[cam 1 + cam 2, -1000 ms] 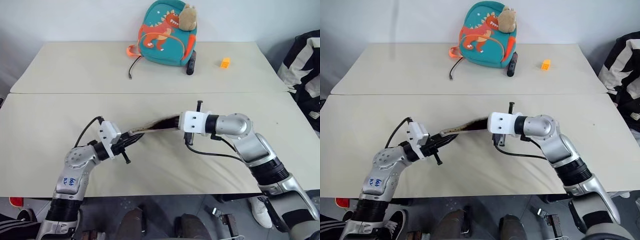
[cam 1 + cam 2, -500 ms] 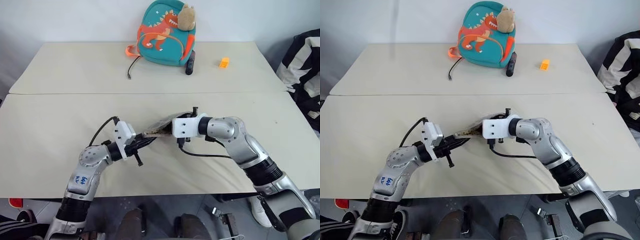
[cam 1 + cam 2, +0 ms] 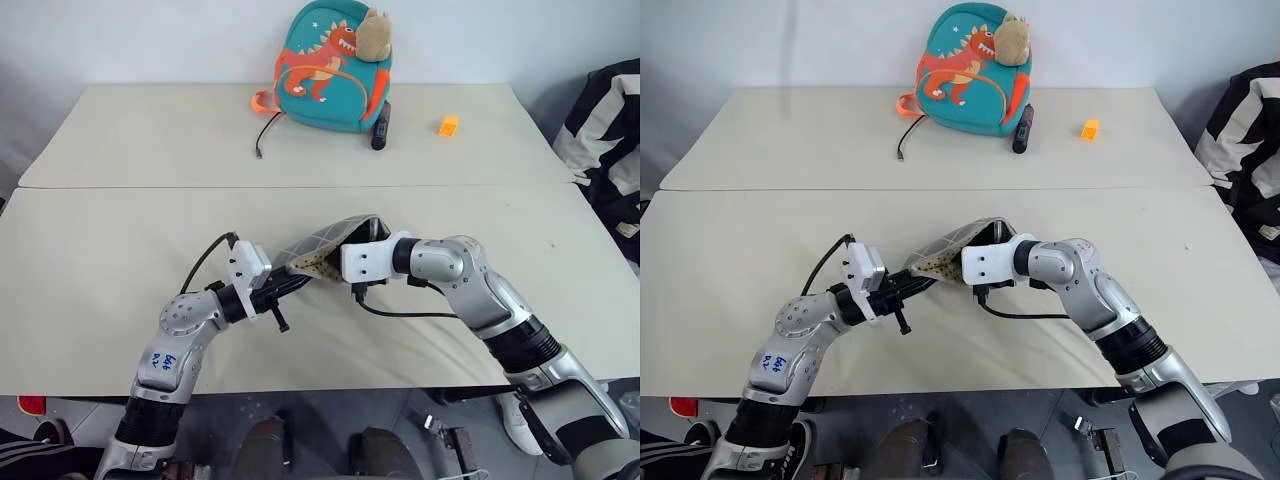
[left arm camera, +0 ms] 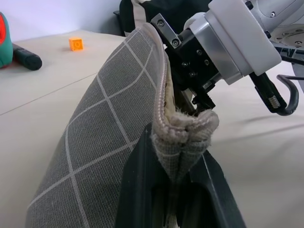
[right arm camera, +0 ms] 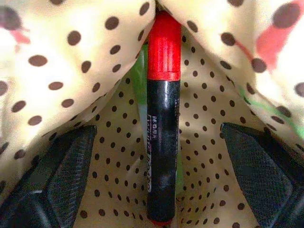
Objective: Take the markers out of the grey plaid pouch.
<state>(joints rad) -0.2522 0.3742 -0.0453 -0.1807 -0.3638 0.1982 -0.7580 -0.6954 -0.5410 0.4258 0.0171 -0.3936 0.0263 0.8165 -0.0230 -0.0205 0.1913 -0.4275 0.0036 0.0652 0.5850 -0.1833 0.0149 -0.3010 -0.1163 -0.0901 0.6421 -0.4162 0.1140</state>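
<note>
Marker retrieval, right gripper inside the pouch mouth

Nearest, the left gripper clamps the grey plaid pouch by its end seam, mid-table. The right's jaws stand wide, empty, flanking the red marker against dotted lining, green behind; next they likely close and withdraw. Open table spreads at nine o'clock; dinosaur backpack far at twelve.

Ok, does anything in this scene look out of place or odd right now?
Nothing looks spilled or damaged. The grey plaid pouch is off the table, pinched at one end by the left gripper, with the right gripper open inside its dotted lining around a red marker. The dinosaur backpack sits upright at the far edge.
</note>
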